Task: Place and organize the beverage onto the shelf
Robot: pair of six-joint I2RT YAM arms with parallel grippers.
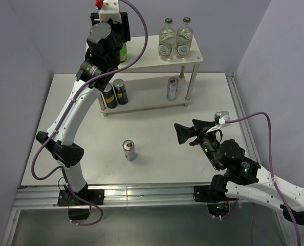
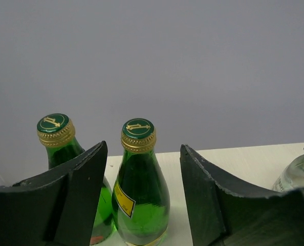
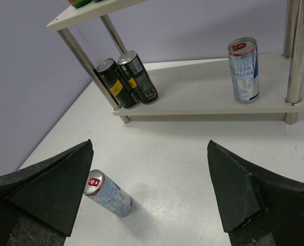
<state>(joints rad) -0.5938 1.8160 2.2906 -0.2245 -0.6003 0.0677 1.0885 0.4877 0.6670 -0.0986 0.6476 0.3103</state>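
I'm finding the shelf (image 1: 154, 59) nearly stocked; one silver can (image 1: 129, 150) is standing on the desk (image 1: 167, 164) at its six o'clock. My left claw (image 2: 143, 147) is gaping loosely around a green bottle (image 2: 140, 189), gripping nothing; my right claw (image 1: 178, 134) is hovering wide open, empty.

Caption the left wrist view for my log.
Open left gripper flanks one green bottle beside its twin on the shelf's top board.

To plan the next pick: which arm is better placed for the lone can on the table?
Right. Its open tool is low, facing the silver can; the left tool is up at the shelf around a green bottle.
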